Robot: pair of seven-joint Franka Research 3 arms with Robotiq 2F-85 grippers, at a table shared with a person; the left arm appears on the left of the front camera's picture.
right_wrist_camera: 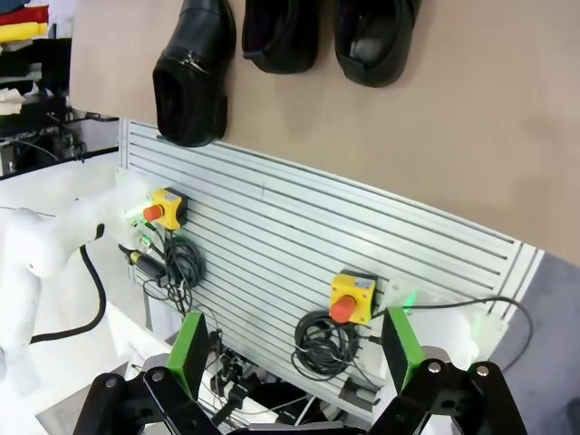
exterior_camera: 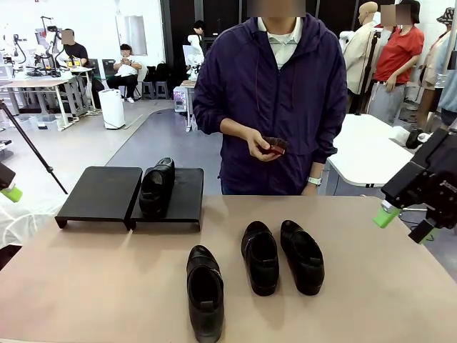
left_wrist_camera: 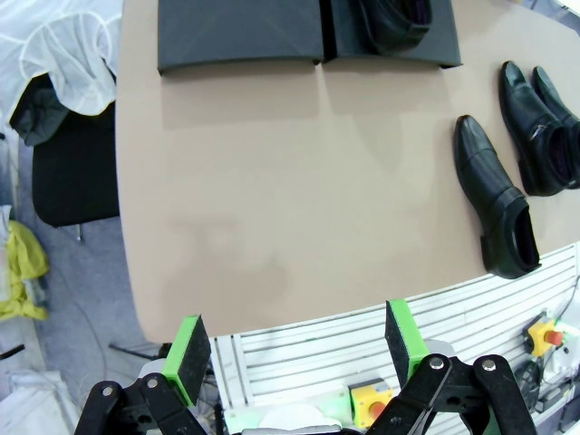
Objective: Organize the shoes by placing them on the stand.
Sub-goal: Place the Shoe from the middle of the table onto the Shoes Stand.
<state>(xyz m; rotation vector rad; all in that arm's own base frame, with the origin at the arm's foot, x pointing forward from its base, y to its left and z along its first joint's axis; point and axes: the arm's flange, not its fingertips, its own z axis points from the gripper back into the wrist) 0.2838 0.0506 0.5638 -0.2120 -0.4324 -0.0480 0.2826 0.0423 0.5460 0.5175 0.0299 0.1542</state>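
left fingers (left_wrist_camera: 190,358) wide apart, empty; right fingers (right_wrist_camera: 188,352) wide apart, empty

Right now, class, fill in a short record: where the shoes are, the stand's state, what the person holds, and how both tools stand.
Stand: the stand sits on the table, far side, left of centre; its left platform is bare.
Placed: one shoe on the right platform.
Unplaced: lone shoe nearest the robot; middle shoe and right shoe side by side behind it.
Person: hands hold a small reddish-brown object.
Tools: left tool and right tool both open, holding nothing.
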